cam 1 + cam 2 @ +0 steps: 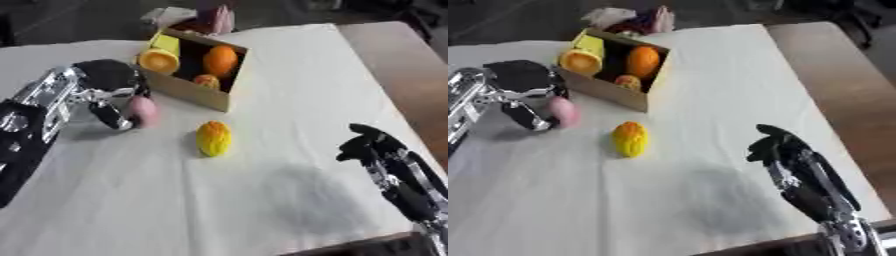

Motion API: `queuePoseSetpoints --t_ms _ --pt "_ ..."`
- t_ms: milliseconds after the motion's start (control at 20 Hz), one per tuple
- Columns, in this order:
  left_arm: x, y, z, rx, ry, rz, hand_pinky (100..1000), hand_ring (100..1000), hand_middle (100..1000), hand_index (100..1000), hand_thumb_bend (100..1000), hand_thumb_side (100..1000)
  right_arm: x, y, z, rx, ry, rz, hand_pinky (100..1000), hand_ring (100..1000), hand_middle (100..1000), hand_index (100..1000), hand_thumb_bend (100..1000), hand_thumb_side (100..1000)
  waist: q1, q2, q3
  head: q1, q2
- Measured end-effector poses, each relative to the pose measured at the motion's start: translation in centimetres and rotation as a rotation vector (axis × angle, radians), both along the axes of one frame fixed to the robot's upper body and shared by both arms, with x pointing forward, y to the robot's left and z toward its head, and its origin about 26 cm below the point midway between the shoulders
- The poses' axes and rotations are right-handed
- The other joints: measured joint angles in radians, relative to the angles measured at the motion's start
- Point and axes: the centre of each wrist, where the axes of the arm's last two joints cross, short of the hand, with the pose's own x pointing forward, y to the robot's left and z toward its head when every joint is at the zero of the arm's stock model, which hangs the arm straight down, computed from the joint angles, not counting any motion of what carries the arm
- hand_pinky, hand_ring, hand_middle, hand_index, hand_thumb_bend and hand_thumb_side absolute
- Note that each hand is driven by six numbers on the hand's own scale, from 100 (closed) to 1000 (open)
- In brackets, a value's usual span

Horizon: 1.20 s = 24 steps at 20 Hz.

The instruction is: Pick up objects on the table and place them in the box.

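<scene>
A cardboard box stands at the back of the white cloth and holds an orange fruit, a smaller orange-red fruit and a yellow cup lying on its side. My left hand is just left of the box, its fingers curled round a pink object near the cloth. A yellow bumpy fruit lies alone on the cloth in front of the box. My right hand hovers at the lower right with fingers mostly open, holding nothing.
The white cloth covers most of the table, with bare brown tabletop along the right side. Pink and white items lie behind the box at the far edge.
</scene>
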Motion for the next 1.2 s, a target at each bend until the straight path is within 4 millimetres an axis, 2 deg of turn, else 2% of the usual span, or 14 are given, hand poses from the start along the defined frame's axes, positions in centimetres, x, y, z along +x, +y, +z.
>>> queuePoseSetpoints --t_ms 150,400,550,700,800,850,900,950,1050,1200 --pt "-0.4 -0.2 1.2 -0.043 -0.052 -0.046 517 364 312 464 183 240 0.0 0.0 0.0 0.000 0.001 0.000 704 623 621 882 100 594 0.002 0.000 0.003 0.000 0.000" --pt "-1.7 -0.8 6.4 -0.112 -0.181 -0.099 530 382 329 479 208 215 0.0 0.0 -0.1 0.000 0.005 -0.002 704 623 621 882 100 596 0.007 -0.002 0.007 -0.001 0.001" --pt "-1.5 -1.2 8.0 -0.161 -0.241 -0.083 555 413 360 509 222 204 0.0 0.0 -0.1 -0.001 0.006 0.000 704 623 621 882 100 595 0.007 -0.004 0.001 0.007 -0.003" --pt "-0.3 -1.5 7.4 -0.200 -0.277 -0.042 594 458 402 553 231 198 0.0 0.1 -0.1 -0.003 0.008 0.005 704 623 621 882 100 597 0.004 -0.004 -0.010 0.016 -0.011" --pt "0.7 -1.7 6.7 -0.225 -0.314 -0.004 640 533 490 649 280 204 0.0 0.2 -0.1 -0.003 0.009 0.010 704 623 621 882 100 600 0.001 -0.004 -0.016 0.021 -0.016" --pt "1.1 -1.7 6.3 -0.238 -0.332 0.013 679 605 577 731 340 220 0.0 0.2 -0.1 -0.003 0.009 0.011 704 623 621 882 100 601 0.001 -0.002 -0.018 0.023 -0.017" --pt "1.5 -1.7 5.8 -0.246 -0.349 0.028 694 632 614 765 381 228 0.0 0.3 -0.1 -0.003 0.010 0.015 704 623 621 882 100 601 0.001 0.000 -0.020 0.026 -0.017" --pt "1.7 -1.8 5.3 -0.254 -0.365 0.039 721 687 685 819 473 251 0.0 0.4 -0.1 -0.003 0.010 0.020 704 623 621 882 100 601 0.002 0.003 -0.022 0.026 -0.020" --pt "2.0 -1.9 4.6 -0.258 -0.392 0.052 750 736 748 860 561 260 0.1 0.5 -0.1 -0.001 0.008 0.024 704 623 620 882 100 601 0.005 0.004 -0.022 0.026 -0.022" --pt "2.1 -1.9 4.4 -0.270 -0.425 0.059 772 763 789 886 555 269 0.1 0.6 0.0 -0.001 0.007 0.025 704 623 620 882 100 600 0.007 0.004 -0.022 0.024 -0.025"
